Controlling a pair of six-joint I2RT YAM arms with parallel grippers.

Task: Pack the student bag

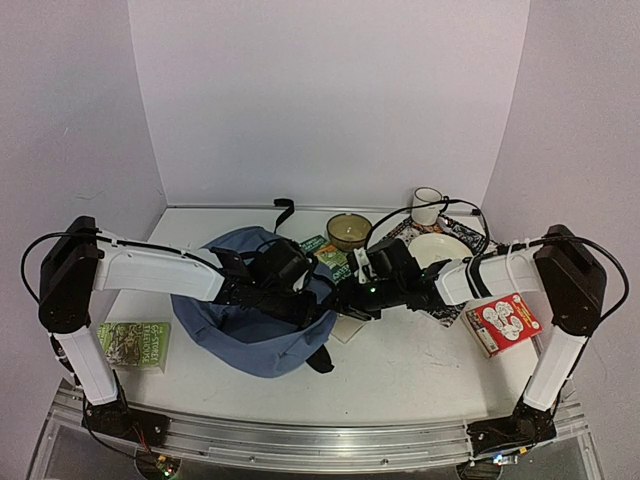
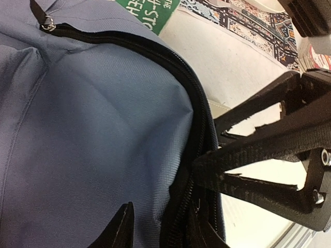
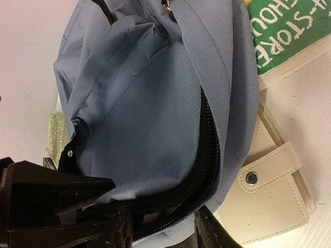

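The student bag (image 1: 250, 335) is a slate-blue backpack lying in the middle of the table; it fills the left wrist view (image 2: 93, 129) and the right wrist view (image 3: 145, 103). Both grippers meet at its right rim, where a black zip (image 3: 207, 155) gapes a little. My left gripper (image 2: 165, 230) straddles the zip edge with its jaws apart; one finger stands clear of the fabric fold. My right gripper (image 3: 163, 230) has the zipped rim between its fingers, touching both. It also shows in the left wrist view (image 2: 207, 161), narrowing onto the rim.
A cream snap wallet (image 3: 269, 191) lies partly under the bag's rim. A green book (image 3: 289, 31) lies beside it and another (image 1: 135, 342) at the left. A bowl (image 1: 349, 231), plate (image 1: 438, 248), mug (image 1: 427, 205) and red-and-white box (image 1: 503, 322) stand to the right.
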